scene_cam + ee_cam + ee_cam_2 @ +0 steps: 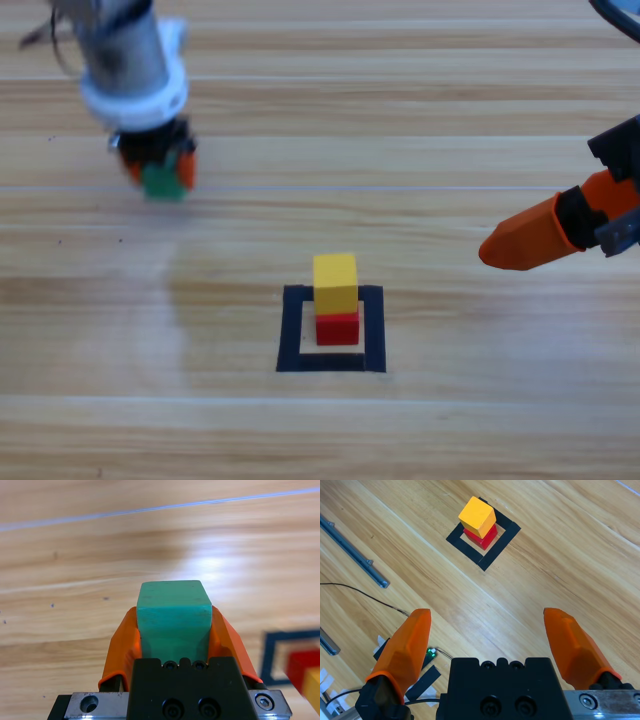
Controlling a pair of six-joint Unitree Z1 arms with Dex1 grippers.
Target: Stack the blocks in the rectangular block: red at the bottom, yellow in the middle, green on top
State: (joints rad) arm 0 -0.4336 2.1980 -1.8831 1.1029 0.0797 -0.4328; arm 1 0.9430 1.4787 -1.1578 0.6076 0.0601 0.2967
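Yellow (335, 282) sits on red (338, 327) inside the rectangular block (292, 330). The left gripper (160, 168) grasps green (162, 181), well apart, unplaced; the right gripper (487, 635) waits released.

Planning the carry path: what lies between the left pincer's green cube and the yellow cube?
Nothing but bare wood, in the high view, between the green cube in the left pincer and the yellow cube.
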